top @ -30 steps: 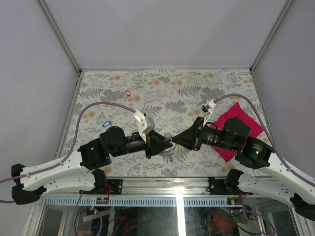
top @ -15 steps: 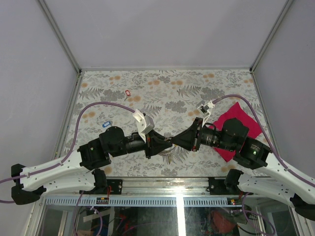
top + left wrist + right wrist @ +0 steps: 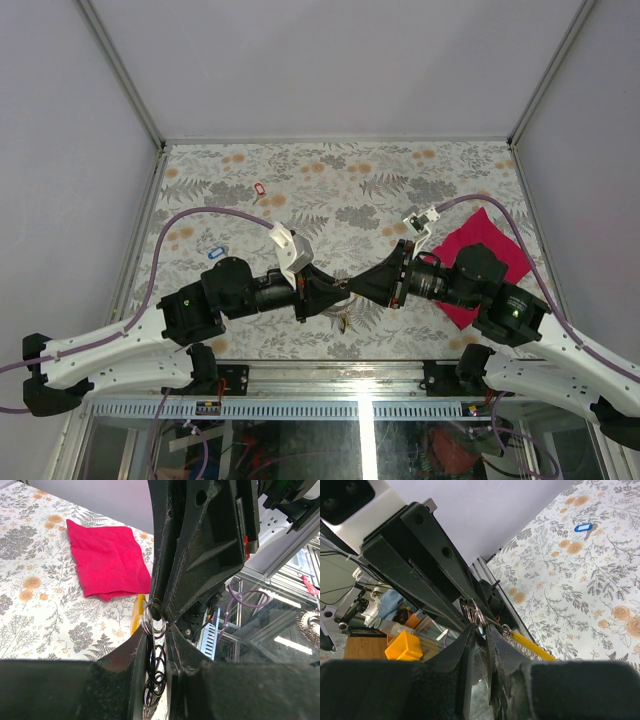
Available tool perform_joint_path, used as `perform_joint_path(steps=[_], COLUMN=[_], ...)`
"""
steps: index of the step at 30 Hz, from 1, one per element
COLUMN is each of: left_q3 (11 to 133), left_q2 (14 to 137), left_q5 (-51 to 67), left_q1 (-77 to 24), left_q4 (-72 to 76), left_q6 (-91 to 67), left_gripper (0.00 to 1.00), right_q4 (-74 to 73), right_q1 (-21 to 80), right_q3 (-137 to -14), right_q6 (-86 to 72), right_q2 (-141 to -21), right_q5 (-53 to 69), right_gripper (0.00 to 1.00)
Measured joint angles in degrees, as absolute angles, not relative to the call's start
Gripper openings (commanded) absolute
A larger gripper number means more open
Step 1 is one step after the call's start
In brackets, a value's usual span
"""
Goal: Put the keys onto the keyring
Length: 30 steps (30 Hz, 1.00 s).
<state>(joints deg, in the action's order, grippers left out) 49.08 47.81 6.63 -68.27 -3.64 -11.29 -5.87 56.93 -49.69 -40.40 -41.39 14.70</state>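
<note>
From the top camera I am watching the two arms meeting tip to tip over the near middle of the floral table (image 3: pixel 420 170). The left gripper (image 3: pixel 341 289) and the right gripper (image 3: pixel 357 285) are pointing at each other, nearly touching, and the keyring (image 3: pixel 349 287) is sitting between them as a tiny glint. The yellow key (image 3: pixel 346 320) is hanging just below that meeting point. The red key (image 3: pixel 260 188) is lying well apart, toward the far left, and a blue key (image 3: pixel 213 251) is lying beside the left arm. The magenta cloth (image 3: pixel 492 248) is lying on the right, partly under the right arm.

Through the left wrist camera, the left gripper (image 3: pixel 156 639) is showing jaws closed to a thin slot, with the keyring's dark chain links running down inside that slot and the keyring's (image 3: pixel 153 622) silver loops sitting right at the tips. The right gripper (image 3: pixel 162 611) is holding the same loops from above. The yellow key (image 3: pixel 137 618) is peeking out just behind, with the magenta cloth (image 3: pixel 107 560) beyond it.

Through the right wrist camera, the right gripper (image 3: pixel 480 634) is also nearly closed, nipping the keyring (image 3: pixel 474 614) at its tips, opposite the left gripper (image 3: pixel 469 604). The yellow key (image 3: pixel 530 648) is dangling off to the right, and the blue key (image 3: pixel 583 527) is lying far off on the table.
</note>
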Motion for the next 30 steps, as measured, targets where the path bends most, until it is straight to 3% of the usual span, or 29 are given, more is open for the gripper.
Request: perform_joint_path(steps=[30], left_q3=[48.9], left_q2=[47.8], left_q5=[6.6], left_q1=[-68.3], left_q4=[-3.3], left_q6=[-11.7], left_gripper=[0.00], right_q4=[-0.5], right_q1=[56.9], right_q3=[-47.4], right_q6=[-42.5], right_q2=[-40.4], right_q5=[15.7], right_gripper=[0.33])
